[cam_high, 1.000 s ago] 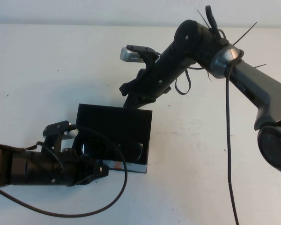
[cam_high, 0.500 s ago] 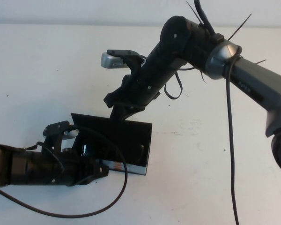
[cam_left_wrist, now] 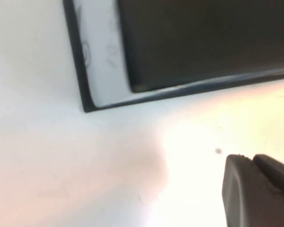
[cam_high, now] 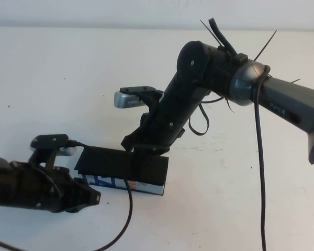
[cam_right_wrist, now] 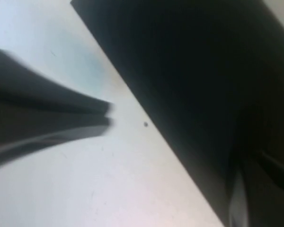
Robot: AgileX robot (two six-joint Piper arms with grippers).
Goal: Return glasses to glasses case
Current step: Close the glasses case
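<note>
The glasses case [cam_high: 107, 163] lies at the table's front centre, its black lid down almost flat over the base. Its white, blue and orange front edge [cam_high: 112, 182] shows. The glasses are hidden inside. My right gripper [cam_high: 141, 150] is shut and rests on the lid's back right part; the lid fills about half of the right wrist view [cam_right_wrist: 189, 71], with the gripper [cam_right_wrist: 236, 189] against it. My left gripper [cam_high: 94, 198] is shut and empty, just in front of the case's front left corner and apart from it. The left wrist view shows the case [cam_left_wrist: 189, 42] and the gripper [cam_left_wrist: 252, 161].
The white table [cam_high: 52, 89] spreads all round the case. The right arm [cam_high: 209, 68] reaches in from the back right over the table's middle. A black cable [cam_high: 128, 209] from the left arm loops in front of the case.
The right gripper has pushed the lid down from wide open to nearly flat, hiding the glasses. The left gripper has drawn back to the left, away from the case's front edge.
</note>
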